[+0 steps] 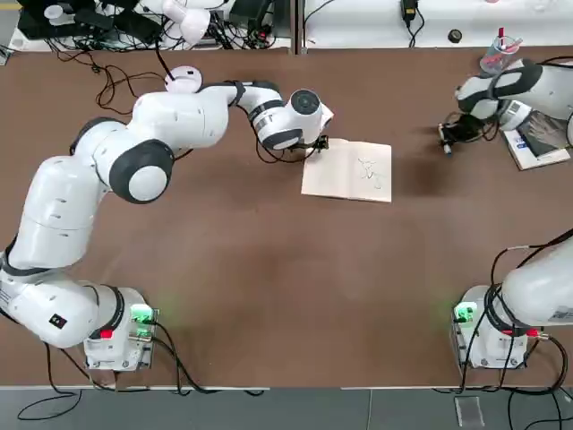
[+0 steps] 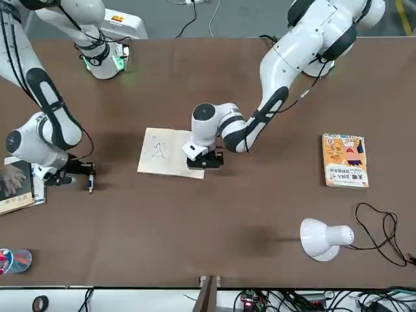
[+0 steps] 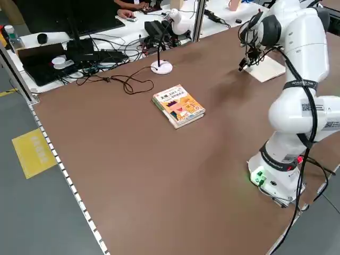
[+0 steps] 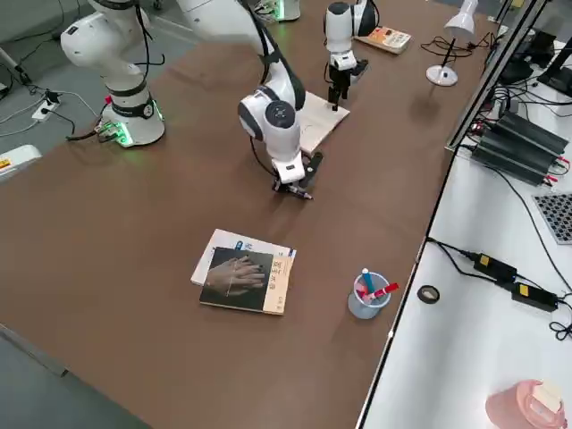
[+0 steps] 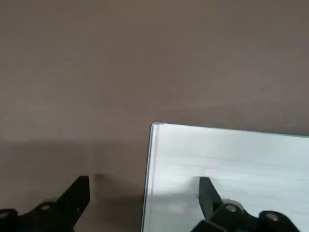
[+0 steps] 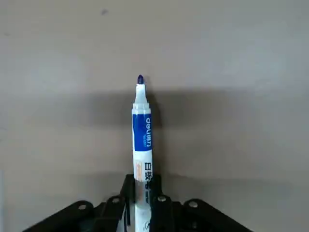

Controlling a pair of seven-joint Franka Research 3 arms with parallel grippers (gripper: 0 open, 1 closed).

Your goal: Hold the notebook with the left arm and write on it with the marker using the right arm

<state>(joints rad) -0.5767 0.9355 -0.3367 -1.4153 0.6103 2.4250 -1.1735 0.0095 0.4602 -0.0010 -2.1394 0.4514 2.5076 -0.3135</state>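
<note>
The right gripper (image 6: 143,205) is clenching the marker (image 6: 142,145) — its blue tip is pointing out past the fingers, bare, over plain desk (image 1: 269,296). This gripper is hovering to the right, well apart from the notebook (image 1: 349,170).

The left gripper (image 5: 145,203) is standing with its jaws spread astride the notebook's left edge: one finger (image 5: 210,193) is over the page, the other (image 5: 77,195) over the desk beside it. The notebook is lying flat toward the far middle of the desk — small dark scribbles are showing on its page.

Past the right gripper, a dark book (image 4: 243,279) is lying on the desk with a pen cup (image 4: 366,297) near the far edge. An orange book (image 2: 345,160) and a lamp (image 2: 323,238) are sitting toward the far left.
</note>
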